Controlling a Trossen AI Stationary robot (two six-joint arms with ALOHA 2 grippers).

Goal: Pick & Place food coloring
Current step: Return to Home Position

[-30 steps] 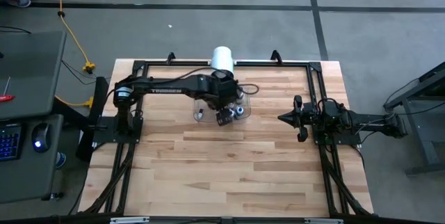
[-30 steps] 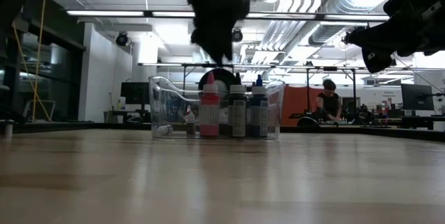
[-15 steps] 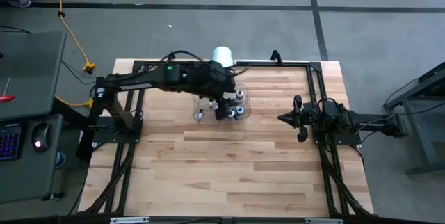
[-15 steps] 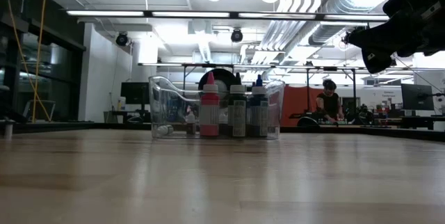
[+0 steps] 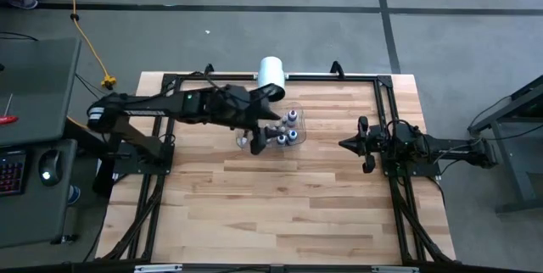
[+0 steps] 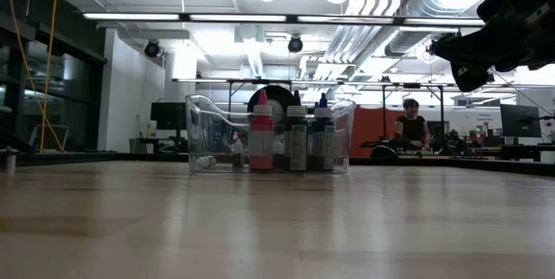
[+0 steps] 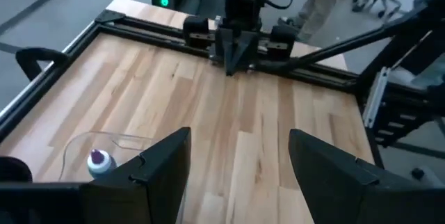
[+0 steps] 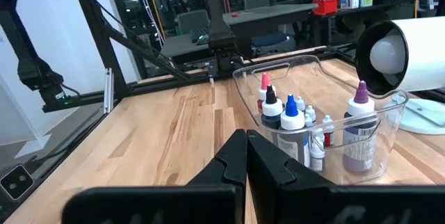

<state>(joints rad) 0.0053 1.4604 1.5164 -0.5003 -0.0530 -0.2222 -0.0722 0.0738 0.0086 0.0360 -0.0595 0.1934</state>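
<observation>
Most of the food coloring bottles stand upright on their bases inside a clear plastic tray [image 6: 206, 127] near the table's far middle. In the low view I see a pink bottle [image 6: 260, 136], a dark-capped one [image 6: 297, 140] and a blue-capped one [image 6: 323, 136]. The right wrist view shows several more small bottles [image 8: 290, 123] and a purple-tipped one [image 8: 360, 130]. My left gripper [image 5: 257, 135] hovers open above the tray's left part, with one purple-tipped bottle [image 7: 99, 161] below it. My right gripper [image 5: 346, 144] waits shut to the right of the tray, pointing at it.
A large white cylinder [image 5: 271, 70] lies at the table's far edge just behind the tray [image 5: 299, 114]. Black frame rails [image 5: 339, 75] run along the far edge and both sides. Bare wood [image 5: 288, 205] spreads over the near half. A person sits far behind the table [image 6: 409, 127].
My left gripper has risen from just above the bottles in the tray, out of the low view's top, and the arm's elbow has drawn back toward the table's left. The bottles and tray stand as before.
</observation>
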